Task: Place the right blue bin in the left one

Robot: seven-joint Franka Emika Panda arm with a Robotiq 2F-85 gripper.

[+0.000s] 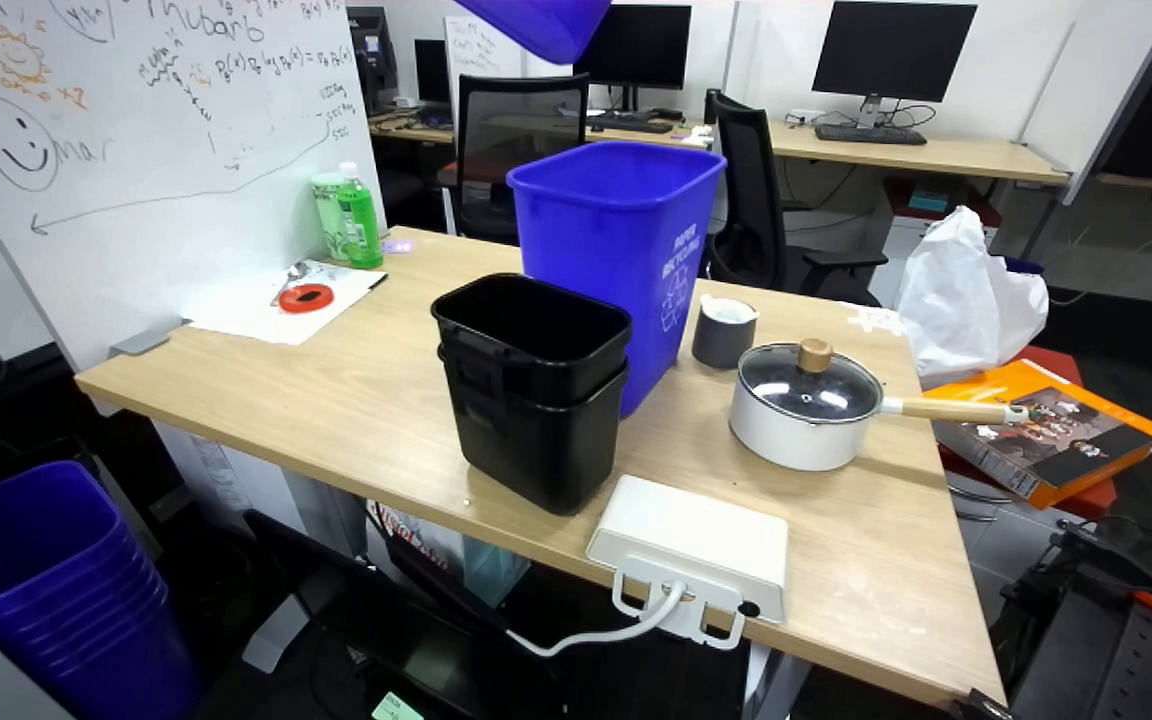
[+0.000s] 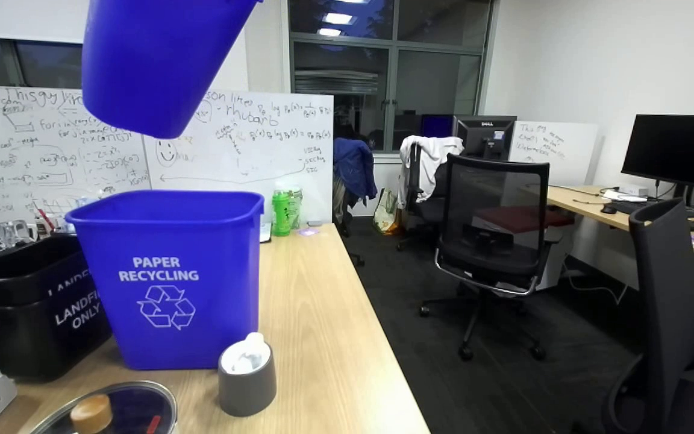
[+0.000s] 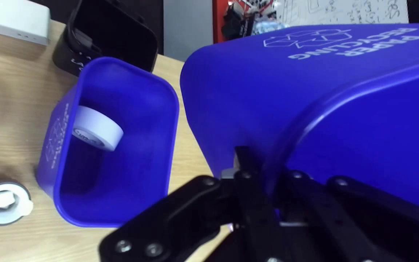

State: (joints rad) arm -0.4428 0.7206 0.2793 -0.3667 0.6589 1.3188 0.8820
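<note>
The right blue bin (image 1: 541, 22) hangs tilted in the air at the top of both exterior views (image 2: 148, 66). In the wrist view the right blue bin (image 3: 231, 83) shows a white recycling sign, and its mouth faces the lower right. My gripper (image 3: 268, 171) is shut on its rim; the gripper is out of view in both exterior views. The left bin (image 1: 591, 250) stands upright on the table, mouth up, with "PAPER RECYCLING" on its side (image 2: 226, 301). In the wrist view the left bin (image 3: 146, 156) is apart from the held bin, to its left. A white roll (image 3: 98, 127) lies inside it.
Nested black bins (image 1: 536, 430) stand against or close to the left bin. A grey cup (image 1: 724, 335), a lidded white pot (image 1: 806, 420) and a white box (image 1: 696, 540) are on the table (image 1: 876, 590). A whiteboard (image 1: 166, 170) borders it. Stacked blue bins (image 1: 46, 600) stand below.
</note>
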